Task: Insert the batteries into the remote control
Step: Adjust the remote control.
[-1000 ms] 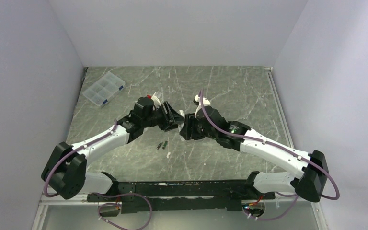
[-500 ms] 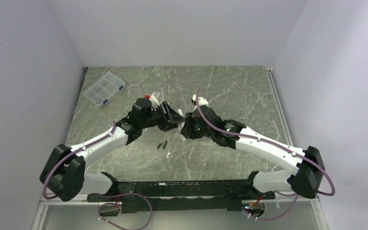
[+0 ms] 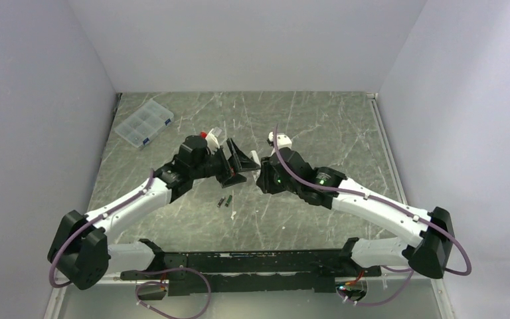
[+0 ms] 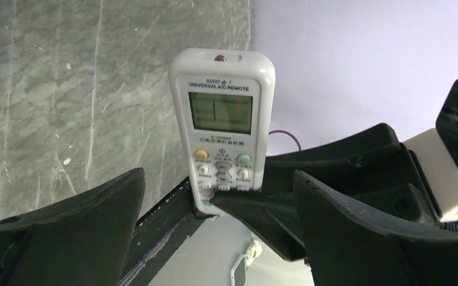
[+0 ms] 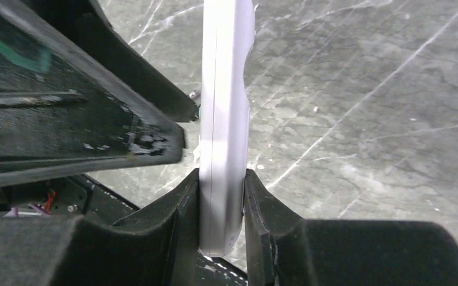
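remote (image 4: 222, 131): white and oblong, its face toward my left wrist camera. it has a greenish screen under the print "universal a/c remote", with a yellow, a grey and a green button below. my right pincer (image 5: 222, 185) is clamped on its lower end, 1 finger on the face and 1 on the back, holding it above the table (image 3: 319, 126). my left pincer (image 3: 238, 166) stands wide open, its 2 fingers clear of the remote on either side. 2 batteries (image 3: 224, 201) lie side by side on the table, near the pincers.
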Robot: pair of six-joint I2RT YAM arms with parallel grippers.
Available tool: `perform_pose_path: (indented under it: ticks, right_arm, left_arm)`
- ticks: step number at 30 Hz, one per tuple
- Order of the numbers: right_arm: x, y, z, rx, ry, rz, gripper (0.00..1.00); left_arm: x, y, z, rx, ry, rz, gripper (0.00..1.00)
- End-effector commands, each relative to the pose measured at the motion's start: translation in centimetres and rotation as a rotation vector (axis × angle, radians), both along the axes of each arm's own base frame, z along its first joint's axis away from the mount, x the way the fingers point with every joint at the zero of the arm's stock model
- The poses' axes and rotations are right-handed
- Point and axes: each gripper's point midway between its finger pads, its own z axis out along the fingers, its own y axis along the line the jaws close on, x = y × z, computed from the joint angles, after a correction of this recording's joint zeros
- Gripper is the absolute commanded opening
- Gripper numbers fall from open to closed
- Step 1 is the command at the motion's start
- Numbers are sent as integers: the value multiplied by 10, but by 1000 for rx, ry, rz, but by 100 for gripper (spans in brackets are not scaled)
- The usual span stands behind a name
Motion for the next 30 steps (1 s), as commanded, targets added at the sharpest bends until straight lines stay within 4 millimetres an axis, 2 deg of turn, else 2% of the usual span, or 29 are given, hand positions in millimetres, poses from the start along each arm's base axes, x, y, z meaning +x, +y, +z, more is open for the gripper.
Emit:
perform_pose_path:
  ticks: [1, 11, 18, 26, 30]
  right_arm:
    - [5, -20, 29, -52, -133, -12, 0]
    - [-2, -50, 39, -273, -371, 8, 0]
    - [-6, -56, 47, -369, -558, 81, 0]
    - [-15, -47, 67, -441, -817, 185, 0]
    - [-18, -36, 70, -391, -853, 186, 0]
  left_arm:
    - [-8, 1, 40, -12, -87, -51, 99]
    - [-4, 25, 70, 6, -87, -68, 100]
    - [-8, 29, 91, -32, -74, -117, 100]
    - [-19, 27, 103, -74, -65, -163, 99]
    - [-22, 28, 103, -71, -60, -171, 99]
